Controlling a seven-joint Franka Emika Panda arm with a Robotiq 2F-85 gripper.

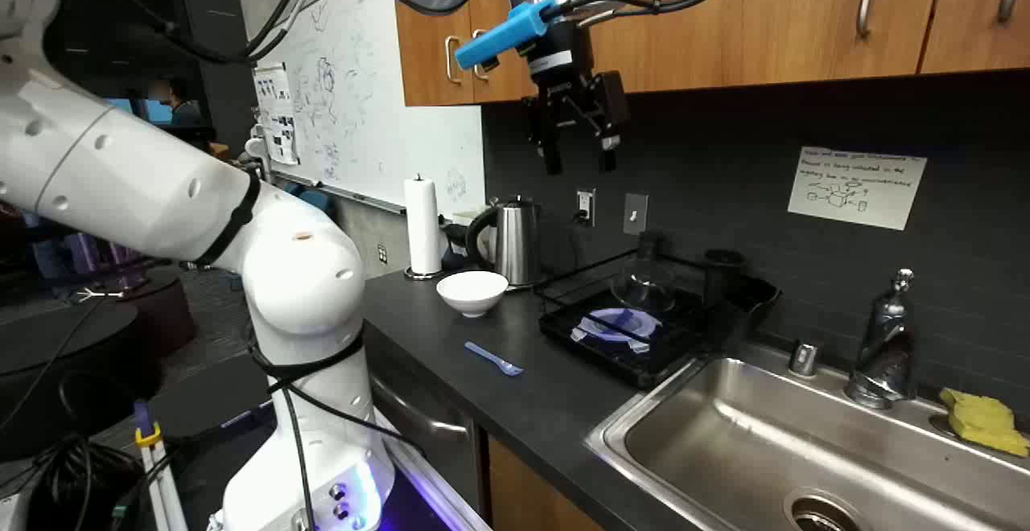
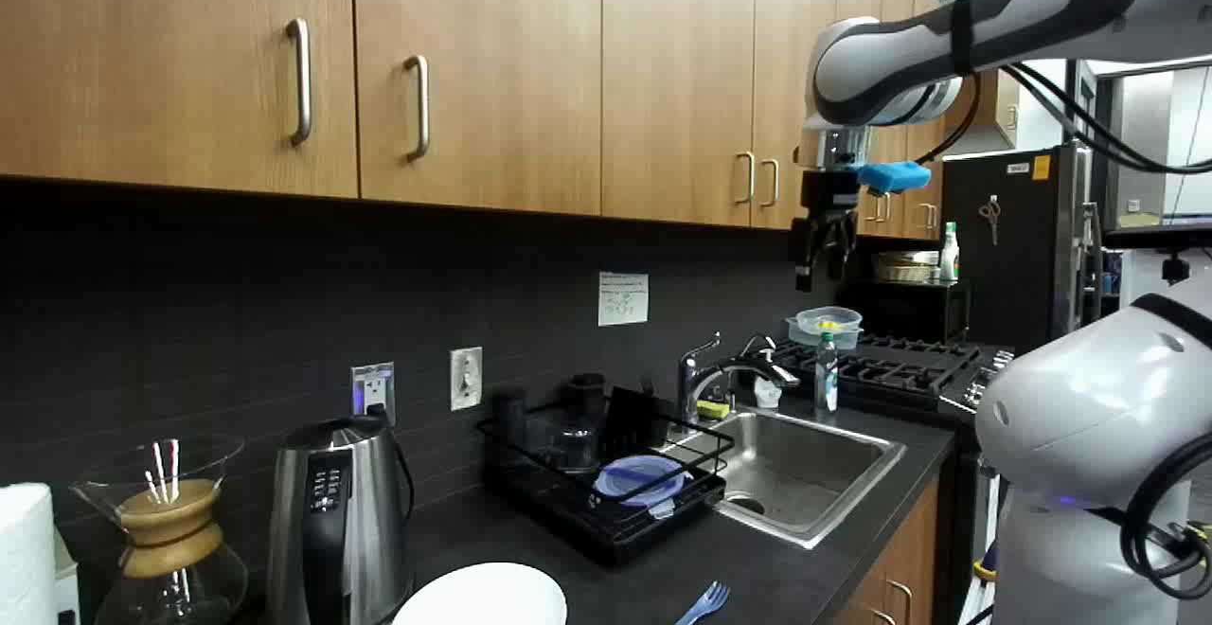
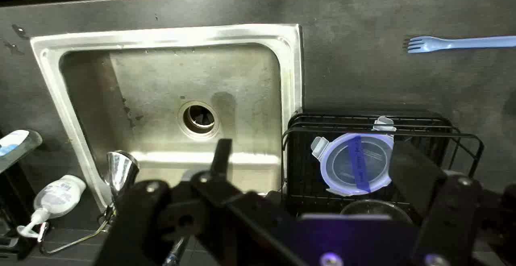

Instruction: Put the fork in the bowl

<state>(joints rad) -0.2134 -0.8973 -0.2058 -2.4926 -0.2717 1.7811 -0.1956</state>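
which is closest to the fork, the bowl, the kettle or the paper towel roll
The white bowl. In an exterior view the kettle and paper towel roll both stand beyond it, farther from the fork.

Fork: light blue, slim straight handle, short tines; lying flat on dark counter, handle end toward bowl, tines pointing away from it; near bowl, apart from it; handle running past edge of wrist view
Bowl: plain white, round, wide mouth tapering to small foot; standing upright on same counter, mouth up; fork outside it, on counter surface
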